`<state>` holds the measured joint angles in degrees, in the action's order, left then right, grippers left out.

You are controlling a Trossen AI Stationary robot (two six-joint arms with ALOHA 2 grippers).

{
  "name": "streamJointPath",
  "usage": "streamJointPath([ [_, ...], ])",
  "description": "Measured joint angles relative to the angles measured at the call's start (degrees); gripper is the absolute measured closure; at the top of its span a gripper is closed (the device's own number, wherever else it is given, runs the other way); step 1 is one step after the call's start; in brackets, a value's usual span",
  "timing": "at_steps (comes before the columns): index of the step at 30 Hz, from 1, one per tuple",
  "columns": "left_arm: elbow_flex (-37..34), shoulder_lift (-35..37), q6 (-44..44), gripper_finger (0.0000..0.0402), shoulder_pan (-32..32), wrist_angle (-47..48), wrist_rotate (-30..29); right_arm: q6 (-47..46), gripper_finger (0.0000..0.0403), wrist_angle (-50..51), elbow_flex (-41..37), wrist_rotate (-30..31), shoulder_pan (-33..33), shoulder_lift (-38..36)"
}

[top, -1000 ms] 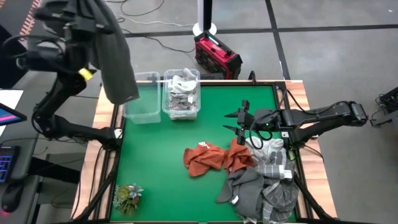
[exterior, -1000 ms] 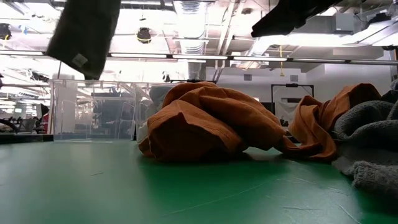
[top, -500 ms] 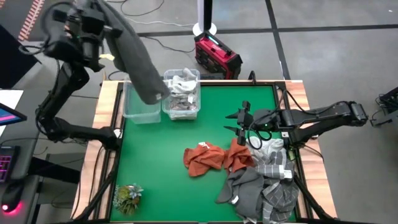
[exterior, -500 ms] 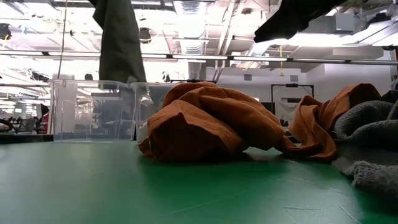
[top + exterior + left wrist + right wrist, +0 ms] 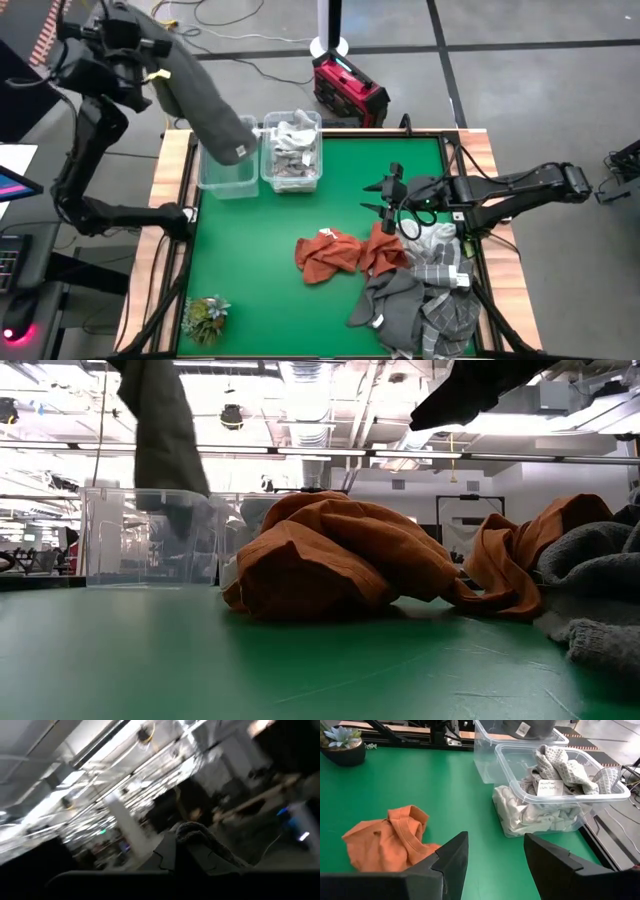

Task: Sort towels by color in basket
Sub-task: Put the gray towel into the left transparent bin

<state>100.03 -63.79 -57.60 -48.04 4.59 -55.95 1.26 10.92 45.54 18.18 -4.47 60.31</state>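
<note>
My left gripper is high above the table's far left corner, shut on a dark grey towel. The towel's lower end dips at the left clear bin. The right clear bin holds white and light grey towels. Two rust-orange towels lie mid-table. Grey and plaid towels are piled at the near right. My right gripper hovers open above the orange towels, its fingers apart in the right wrist view. My left gripper pinches the dark grey towel at its upper end, where a bunched fold shows between the fingers. How many layers it has I cannot tell. The towel is lifted clear of the table and hangs slanting down toward the left bin, its tagged lower end over that bin.
A small potted plant stands at the near left corner of the green mat. A red box sits on the floor beyond the far edge. Bare mat lies between the bins and the orange towels.
My left gripper has turned and sunk a little. The hanging dark grey towel has swung from beside the table's left edge toward the bins. Its lower end passed between the two bins and now hangs over the left one. My right gripper has kept still.
</note>
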Motion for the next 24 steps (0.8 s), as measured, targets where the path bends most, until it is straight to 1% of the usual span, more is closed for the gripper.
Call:
streamJointPath([
  [2, 0.0, 0.0, -0.1, 0.0397, -1.3, 0.2, -1.1, -0.6, 0.0181, 0.0, 0.0, 0.0, 0.0, 0.0],
  [4, 0.0, 0.6, 2.3, 0.0397, -2.2, 0.1, -1.1, -0.9, 0.0181, 0.0, 0.0, 0.0, 0.0, 0.0],
  [7, 0.0, 1.5, 6.3, 0.0397, -2.6, 1.3, 0.9, -0.9, 0.0181, 0.0, 0.0, 0.0, 0.0, 0.0],
  [10, 0.0, 1.8, 8.0, 0.0397, -2.6, 5.4, 4.1, -0.9, 0.0181, 0.0, 0.0, 0.0, 0.0, 0.0],
  [13, 0.0, 1.1, 9.5, 0.0397, -2.6, 11.9, 6.4, -0.8, 0.0181, 0.0, 0.0, 0.0, 0.0, 0.0],
  [17, -0.1, -0.3, 12.5, 0.0397, -2.6, 21.2, 7.1, -0.8, 0.0181, 0.0, 0.0, 0.0, 0.0, 0.0],
  [22, 0.0, 0.4, 16.6, 0.0397, -2.1, 25.8, 8.3, -0.8, 0.0181, 0.0, 0.0, 0.0, 0.0, 0.0],
  [24, 0.0, 0.5, 18.2, 0.0397, -1.7, 26.9, 9.7, -0.7, 0.0181, 0.0, 0.0, 0.0, 0.0, 0.0],
])
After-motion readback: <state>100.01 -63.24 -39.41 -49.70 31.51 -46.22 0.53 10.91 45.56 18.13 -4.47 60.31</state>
